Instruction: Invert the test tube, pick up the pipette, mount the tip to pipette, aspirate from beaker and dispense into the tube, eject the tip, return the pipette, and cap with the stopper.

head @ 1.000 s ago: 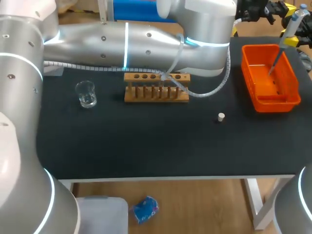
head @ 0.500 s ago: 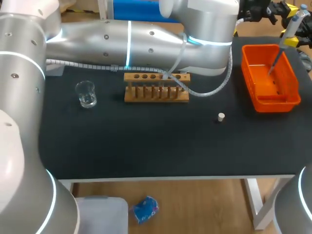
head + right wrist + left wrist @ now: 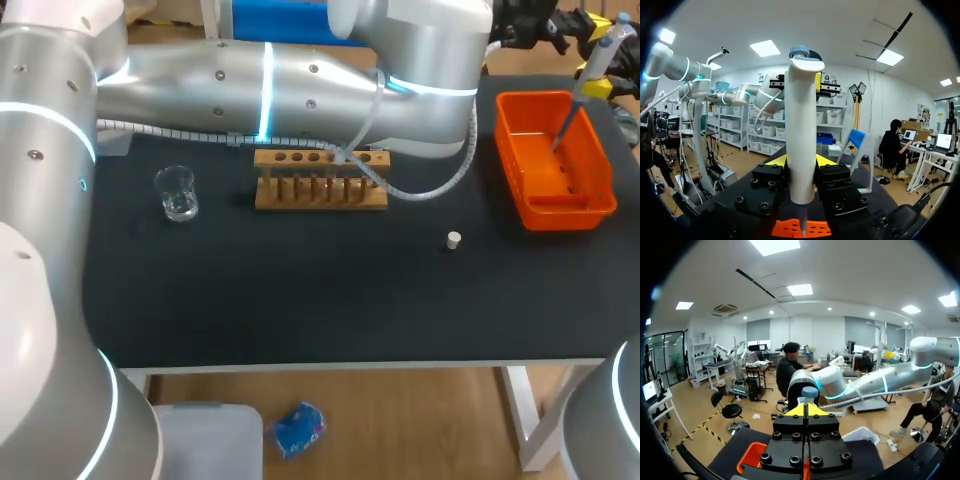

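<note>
Orange bin [image 3: 601, 192] upper right: pipette [image 3: 597, 50] is staying over it, barely shifting. Right end effector [image 3: 800, 161] is clamping the pipette; left end effector [image 3: 804, 410], closed and empty, is sitting just behind its plunger [image 3: 810, 392] — ejection likely pending.

The left arm [image 3: 300, 85] and its cable [image 3: 400, 192] partly hide the wooden rack [image 3: 320, 195]; any test tube there is indiscernible.

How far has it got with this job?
Late on, it seems. The right pincer holds the pipette over the orange bin, tip attached, so ejecting looks in hand. Whether the tube got filled cannot be seen. Left: returning the pipette and capping; the stopper lies loose on the table.
</note>
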Robot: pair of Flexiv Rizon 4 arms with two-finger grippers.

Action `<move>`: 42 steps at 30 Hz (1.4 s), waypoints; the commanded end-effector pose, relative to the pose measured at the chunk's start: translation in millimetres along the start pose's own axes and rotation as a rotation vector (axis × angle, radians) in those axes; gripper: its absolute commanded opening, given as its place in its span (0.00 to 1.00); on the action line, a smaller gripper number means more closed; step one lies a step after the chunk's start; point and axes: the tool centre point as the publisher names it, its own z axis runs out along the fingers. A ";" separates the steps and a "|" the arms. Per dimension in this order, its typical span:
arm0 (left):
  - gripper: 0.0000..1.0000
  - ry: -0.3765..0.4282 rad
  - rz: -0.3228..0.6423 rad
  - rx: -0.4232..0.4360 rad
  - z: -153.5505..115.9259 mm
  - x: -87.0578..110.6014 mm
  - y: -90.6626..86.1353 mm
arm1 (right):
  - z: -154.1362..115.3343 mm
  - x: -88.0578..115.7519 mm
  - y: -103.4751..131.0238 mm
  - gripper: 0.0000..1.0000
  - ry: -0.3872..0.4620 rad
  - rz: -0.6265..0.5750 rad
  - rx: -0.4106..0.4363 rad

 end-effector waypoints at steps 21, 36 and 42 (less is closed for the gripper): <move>0.00 -0.025 -0.023 0.115 13.3 8.7 25.5 | -3.3 -5.3 3.3 0.00 0.014 0.000 -0.002; 0.00 -0.045 -0.012 0.113 6.5 11.0 16.1 | -3.3 -5.3 3.3 0.00 0.014 0.000 -0.002; 0.25 -0.047 0.027 0.171 -11.1 10.0 -17.5 | -3.3 -5.3 3.3 0.00 0.014 0.000 -0.002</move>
